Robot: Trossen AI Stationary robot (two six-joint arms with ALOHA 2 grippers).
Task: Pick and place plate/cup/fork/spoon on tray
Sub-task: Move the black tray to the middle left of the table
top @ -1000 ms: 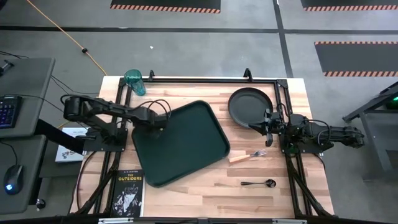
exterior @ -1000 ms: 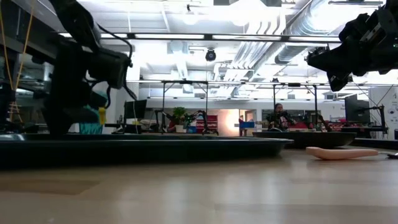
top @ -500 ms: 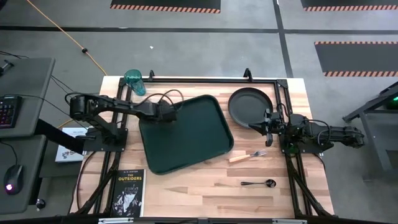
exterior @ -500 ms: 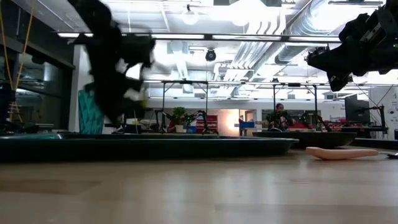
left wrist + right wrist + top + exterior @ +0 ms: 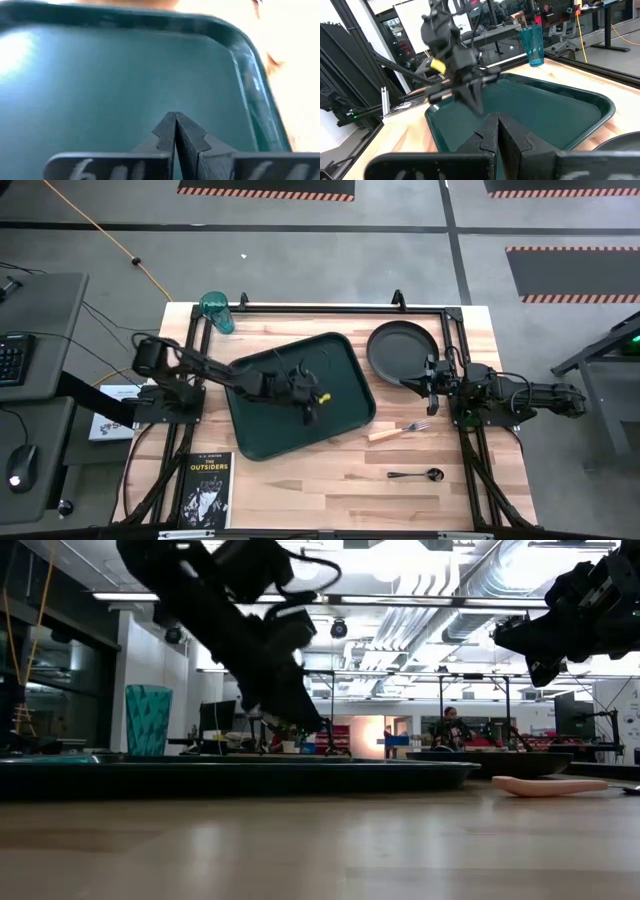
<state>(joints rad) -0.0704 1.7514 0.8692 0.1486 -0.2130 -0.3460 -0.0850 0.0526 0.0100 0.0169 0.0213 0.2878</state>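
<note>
The left gripper (image 5: 313,412), fingers pressed together and empty, hangs over the tray (image 5: 258,435); it should open wide before it goes for the cup (image 5: 216,311).

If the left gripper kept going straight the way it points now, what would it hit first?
Most likely the tray floor: the left gripper, fingers shut, angles down at bare tray surface, short of the far rim. Exact depth is unclear.

Both arms held low, fingers pressed together.

The left gripper (image 5: 312,415) is extended diagonally from its base, wrist angled downward, fingers (image 5: 167,132) closed with nothing between them. The right gripper (image 5: 431,372) is held level near its base, fingers (image 5: 490,132) closed.
</note>
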